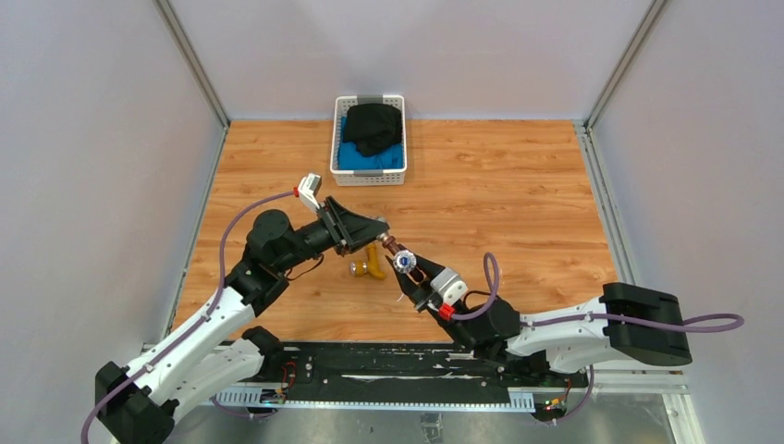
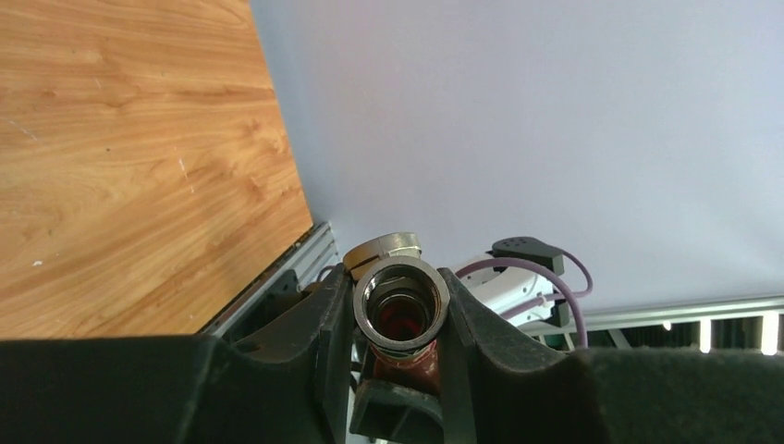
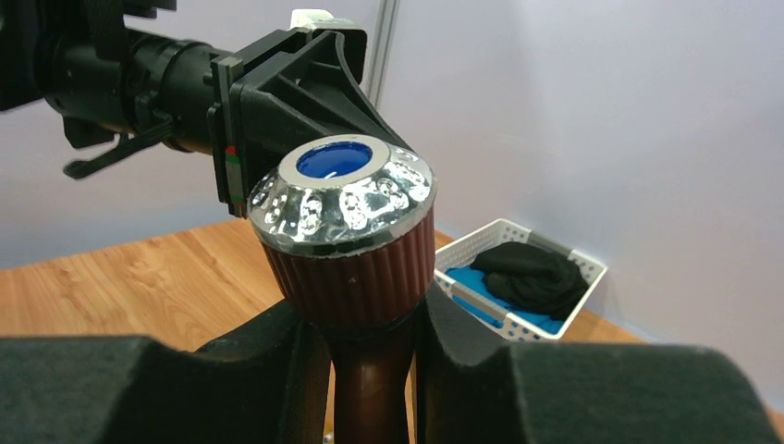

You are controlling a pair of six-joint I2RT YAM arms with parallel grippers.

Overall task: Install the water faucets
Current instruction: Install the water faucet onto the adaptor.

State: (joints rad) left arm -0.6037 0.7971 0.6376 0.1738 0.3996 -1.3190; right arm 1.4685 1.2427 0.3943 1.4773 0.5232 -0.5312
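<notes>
The dark reddish-brown water faucet (image 1: 399, 258) hangs above the table between both grippers. My left gripper (image 1: 377, 229) is shut on its silvery ring end (image 2: 401, 305), whose open mouth faces the left wrist camera. My right gripper (image 1: 413, 275) is shut on the brown stem (image 3: 370, 370) just under the round chrome knob with the blue centre (image 3: 340, 199). The left gripper's black body (image 3: 277, 92) sits right behind the knob in the right wrist view. The brass-yellow water faucet (image 1: 368, 269) lies on the wooden table below them, touched by neither gripper.
A white basket (image 1: 336, 139) holding black and blue cloth stands at the far edge of the table, also seen as the basket (image 3: 592, 268) in the right wrist view. Grey walls enclose three sides. A black rail (image 1: 398, 365) runs along the near edge.
</notes>
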